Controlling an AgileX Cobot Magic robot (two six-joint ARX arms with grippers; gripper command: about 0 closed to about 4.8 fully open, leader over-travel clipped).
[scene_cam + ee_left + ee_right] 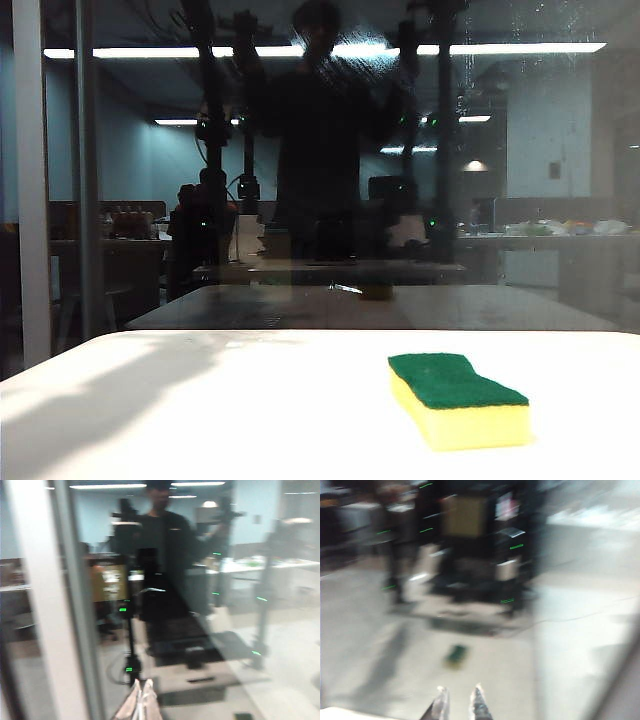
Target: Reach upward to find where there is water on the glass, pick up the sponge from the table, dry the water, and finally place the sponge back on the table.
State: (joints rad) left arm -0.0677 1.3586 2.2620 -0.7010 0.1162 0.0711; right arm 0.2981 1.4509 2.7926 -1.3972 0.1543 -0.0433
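Grey fingertips are all you get of the right gripper [459,705] in its own wrist view: two tips with a small gap between them, pinching nothing, aimed through the glass [580,630] at a blurry floor and dark equipment. A tiny green and yellow shape shows past the tips, probably the sponge mirrored in the pane, but the blur's too heavy to swear to it. The left gripper [140,702] shows its tips pressed together, also empty, facing the same pane next to the pale frame bar [45,610]. Neither arm appears in the outside camera.

Moving outward: the sponge [458,400] lies flat on the white table [180,400], green side up, right of the middle, with no gripper showing near it. Behind it stands the dark glass, and the water [560,25] shows as fine drip trails and hazy smears up high, glinting against the ceiling light strips, mostly toward the upper right.

Progress-wise, I'd call it early days. You may have your wet spot found, but the sponge looks untouched, the streaks are undried, and the put-back step is obviously pending. Next up, I'd guess, is sending a gripper down to grab that sponge.
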